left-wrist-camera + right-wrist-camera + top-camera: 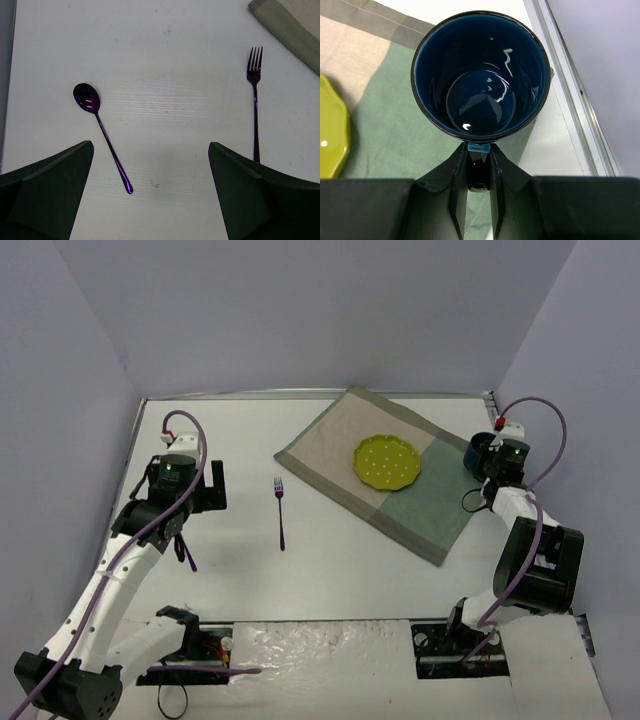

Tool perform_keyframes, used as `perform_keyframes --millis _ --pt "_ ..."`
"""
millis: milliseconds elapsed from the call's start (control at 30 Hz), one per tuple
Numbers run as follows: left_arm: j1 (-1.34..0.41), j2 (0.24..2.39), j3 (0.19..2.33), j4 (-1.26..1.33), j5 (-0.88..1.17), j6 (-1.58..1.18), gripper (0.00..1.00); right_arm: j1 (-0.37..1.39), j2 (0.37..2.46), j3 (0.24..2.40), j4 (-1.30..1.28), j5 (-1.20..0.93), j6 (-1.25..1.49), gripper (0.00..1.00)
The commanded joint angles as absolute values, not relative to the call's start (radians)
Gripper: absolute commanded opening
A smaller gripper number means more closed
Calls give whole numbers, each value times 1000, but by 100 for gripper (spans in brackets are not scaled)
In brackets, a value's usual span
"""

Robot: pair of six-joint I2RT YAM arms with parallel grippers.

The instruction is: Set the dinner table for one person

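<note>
The white dinner table (330, 570) carries a beige-and-green placemat (420, 510) with a yellow-green plate (387, 461) on it. A purple fork (281, 512) lies left of the mat, and a purple spoon (189, 556) lies further left, mostly hidden under my left arm. My left gripper (190, 500) hovers open and empty; in its wrist view its gap (150, 147) lies between the spoon (102, 135) and the fork (255, 100). My right gripper (487, 466) is shut on the handle of a dark blue mug (479, 448), which stands upright over the mat's right corner (480, 75).
The table's metal edging (570, 85) and the grey wall run just right of the mug. The plate's rim (330, 135) is left of the mug on the mat (385, 115). The arm bases and cables sit at the near edge (320, 650).
</note>
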State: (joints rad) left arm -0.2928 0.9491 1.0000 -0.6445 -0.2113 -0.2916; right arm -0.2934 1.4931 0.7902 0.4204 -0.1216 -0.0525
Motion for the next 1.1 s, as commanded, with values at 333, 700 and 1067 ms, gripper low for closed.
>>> perform_keyframes --millis 333,700,1067 --pt "-296 961 1010 -597 -239 -285 97 -330 1551 869 636 -146 -63 0" --pt "-296 966 1009 -598 -241 -283 97 -344 1612 881 650 -159 -83 0" --pt "-296 969 1006 -596 -242 -283 97 -350 1596 811 674 -151 -78 24"
